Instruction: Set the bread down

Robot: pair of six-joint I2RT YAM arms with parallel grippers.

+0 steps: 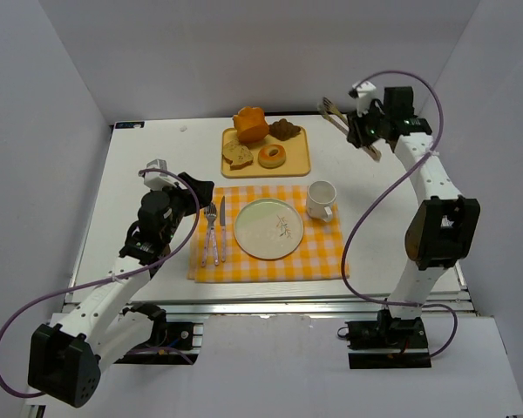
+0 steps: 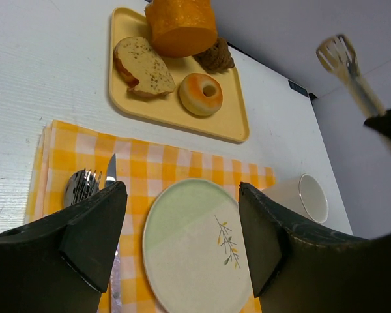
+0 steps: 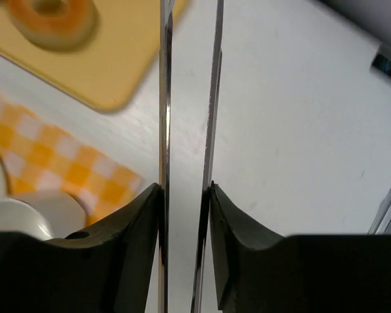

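Observation:
The bread (image 1: 272,156) is a small golden-tan ring lying on the yellow tray (image 1: 298,167) at the back of the table. It also shows in the left wrist view (image 2: 201,94) and the right wrist view (image 3: 51,23). My right gripper (image 1: 362,131) is raised to the right of the tray and shut on metal tongs (image 1: 338,115), whose two arms run between its fingers (image 3: 164,98). My left gripper (image 1: 200,187) is open and empty above the left end of the placemat. The pale green plate (image 1: 268,228) shows between its fingers (image 2: 182,222).
The tray also holds an orange loaf chunk (image 1: 251,124), a seeded slice (image 1: 237,154) and a brown piece (image 1: 285,130). On the yellow checked placemat (image 1: 324,257) are a fork and knife (image 1: 213,233) left of the plate and a white mug (image 1: 321,200) to its right.

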